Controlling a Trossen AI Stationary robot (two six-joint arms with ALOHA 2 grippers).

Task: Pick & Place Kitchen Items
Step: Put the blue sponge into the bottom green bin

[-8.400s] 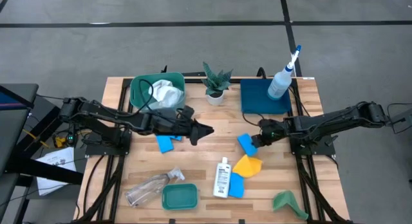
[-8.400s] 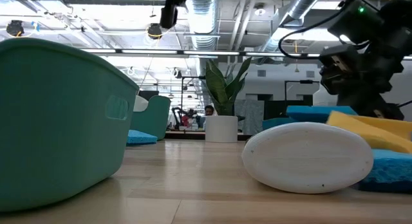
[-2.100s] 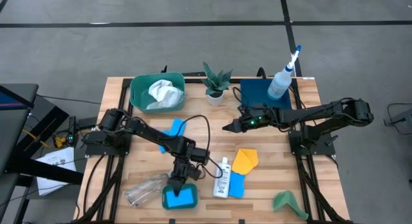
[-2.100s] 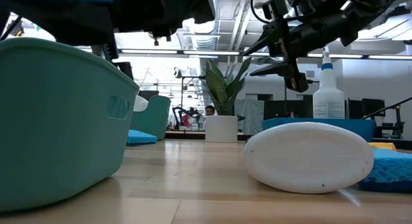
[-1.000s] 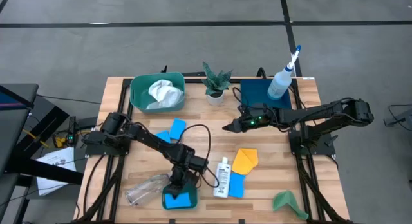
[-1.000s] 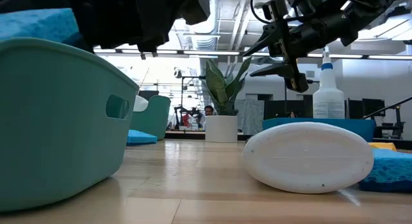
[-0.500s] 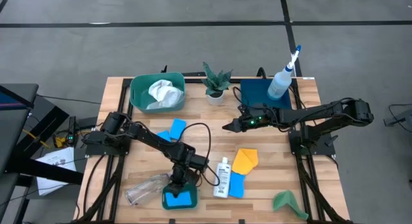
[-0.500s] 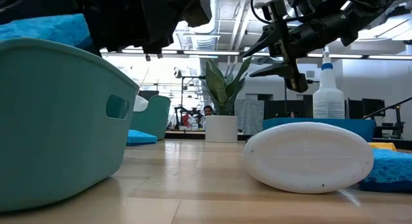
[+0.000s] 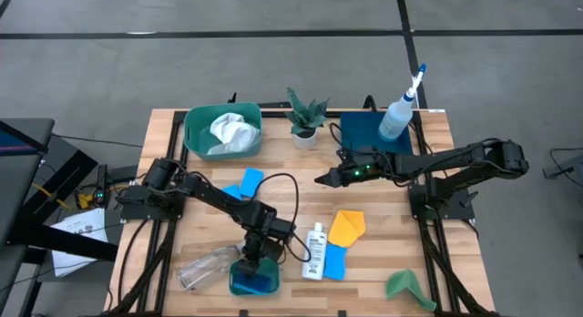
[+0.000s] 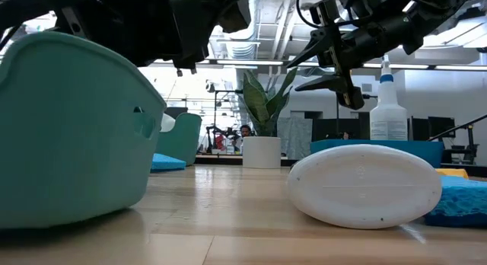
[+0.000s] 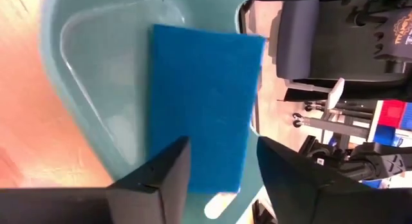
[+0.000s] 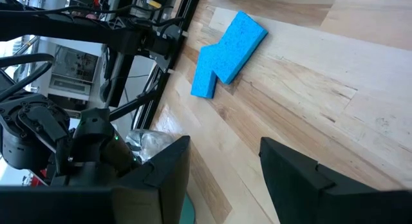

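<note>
blue sponge (image 11: 199, 108) lies in the green tub (image 9: 253, 279), seen from above and from the left wrist; left gripper (image 9: 252, 259) fingers spread above it. right gripper (image 9: 321, 180) hovers mid-table, open, empty.

Blue sponges: four — in near tub (image 9: 254, 279), two near far tub (image 9: 246, 181), beside white bottle (image 9: 334, 262). Spray bottles: two. Green tubs: two. Cloths: three. Potted plant: one.
</note>
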